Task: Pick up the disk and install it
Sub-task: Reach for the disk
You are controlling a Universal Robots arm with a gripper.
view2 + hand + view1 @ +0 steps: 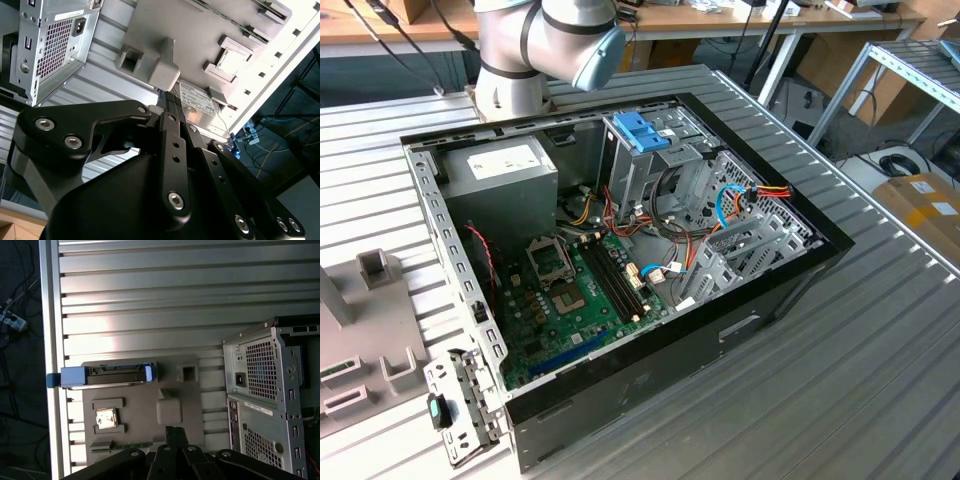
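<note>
The end effector (pixel 175 434) hangs over a grey plastic fixture tray (pixel 137 405) that lies on the ribbed metal desk (pixel 150 300). In the first wrist view its black fingertips (pixel 170 437) are clenched together with nothing between them. The disk (pixel 107 376) stands on its long edge in a slot along the tray's side that faces away from the end effector. Its dark body is framed by the bright blue carrier rail, and one blue end pokes out over the desk's edge. The end effector is near the disk but apart from it, and a raised grey block (pixel 172 412) of the tray lies just beside the fingertips. A small silvery square part (pixel 105 419) sits in a recess of the tray, beside the disk's slot. The open computer case (pixel 650 340) lies on its side on the desk, to the exterior view's right of the tray, its perforated rear panel turned toward the tray in both wrist views. Inside it a grey power supply (pixel 505 175) fills the far left corner and a green motherboard (pixel 570 290) covers the floor. An upright metal drive cage (pixel 635 170) carries a lighter blue plastic tab (pixel 640 130) on top, with red, orange and blue cables (pixel 740 200) bunched to its right. A loose metal bracket (pixel 465 400) leans at the case's near left corner. The robot arm (pixel 555 35) rises beyond the far side of the case.
</note>
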